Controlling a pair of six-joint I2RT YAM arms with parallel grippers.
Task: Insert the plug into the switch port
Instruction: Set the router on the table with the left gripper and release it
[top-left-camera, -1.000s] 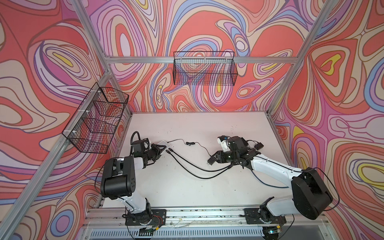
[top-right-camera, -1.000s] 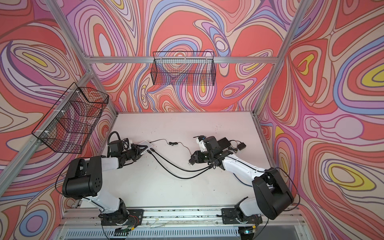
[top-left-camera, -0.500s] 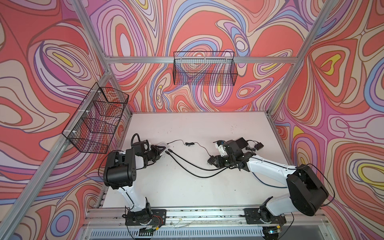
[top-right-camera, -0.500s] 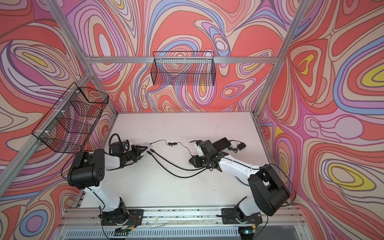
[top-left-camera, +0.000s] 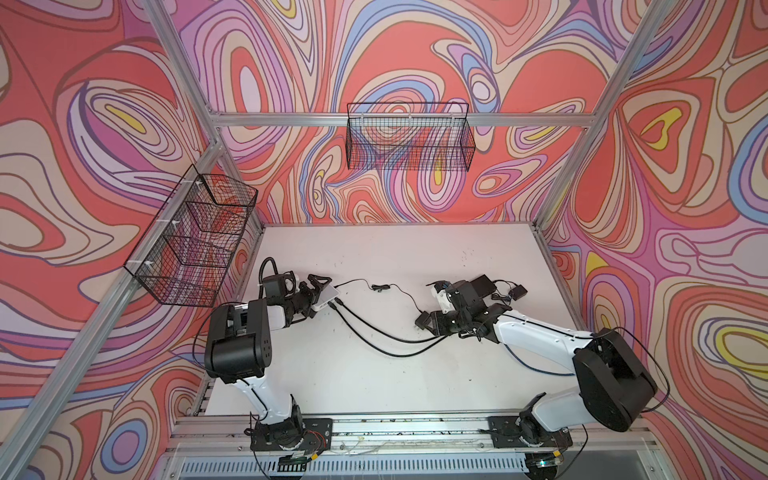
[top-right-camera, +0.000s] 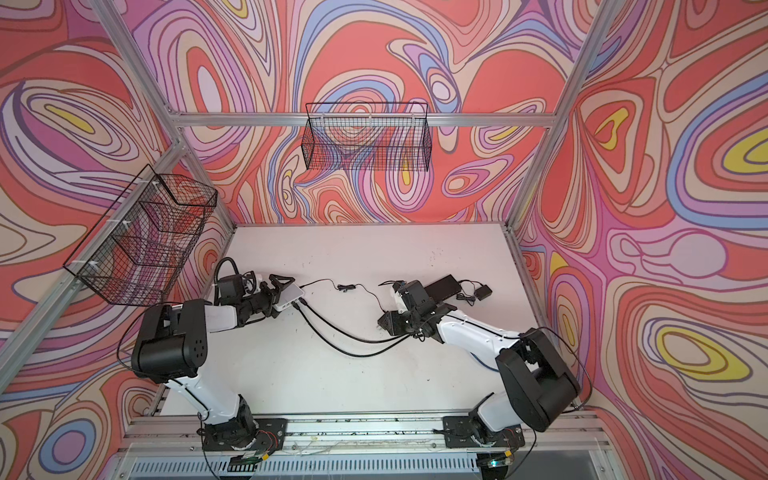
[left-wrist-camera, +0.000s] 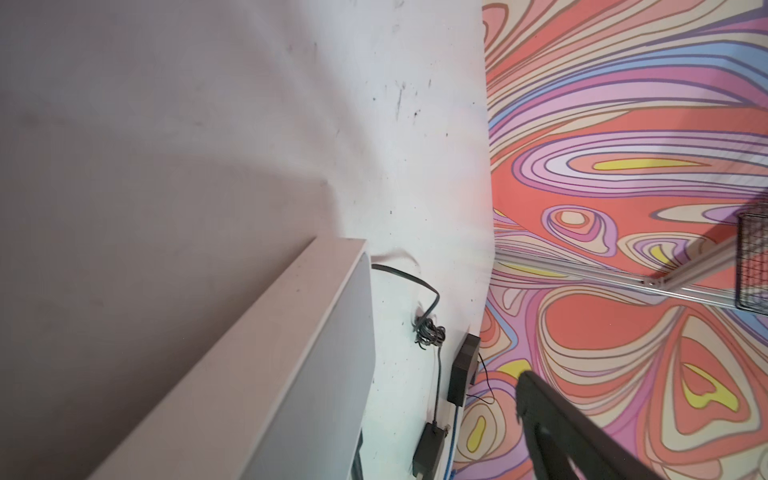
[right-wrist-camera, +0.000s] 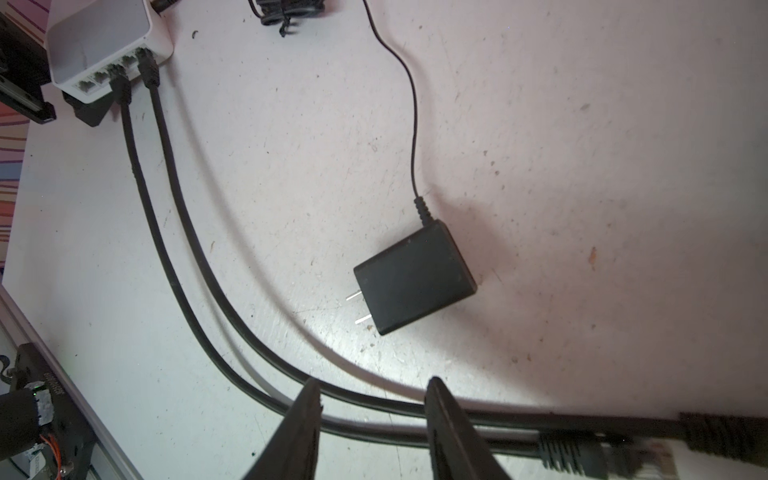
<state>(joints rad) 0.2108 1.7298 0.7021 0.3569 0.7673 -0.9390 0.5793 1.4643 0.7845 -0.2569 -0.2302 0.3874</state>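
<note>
The white switch (top-left-camera: 328, 296) (top-right-camera: 293, 295) lies at the left of the table. My left gripper (top-left-camera: 316, 296) straddles its near end, open. In the left wrist view a dark finger (left-wrist-camera: 582, 436) stands well clear of the switch (left-wrist-camera: 270, 353); the other finger is hidden. Two black plugs (right-wrist-camera: 148, 68) (right-wrist-camera: 120, 85) sit in ports of the switch (right-wrist-camera: 99, 37) with an empty port between them. Their black cables (top-left-camera: 374, 336) (right-wrist-camera: 174, 232) curve across to my right gripper (top-left-camera: 430, 328) (right-wrist-camera: 374, 399). It hangs open over them with nothing between its fingers.
A black power adapter (right-wrist-camera: 415, 282) lies just ahead of the right gripper, its thin cord bundled (top-left-camera: 380, 286) between the switch and the gripper. The cables' loose ends (right-wrist-camera: 573, 455) lie by the right wrist. A black box (top-left-camera: 484, 284) and a small adapter (top-left-camera: 517, 293) sit back right. Wire baskets (top-left-camera: 409, 137) (top-left-camera: 195, 237) hang on the walls.
My left gripper has gone from shut on the switch to wide open around it. The right jaws have spread a little. The cables stay plugged in.
</note>
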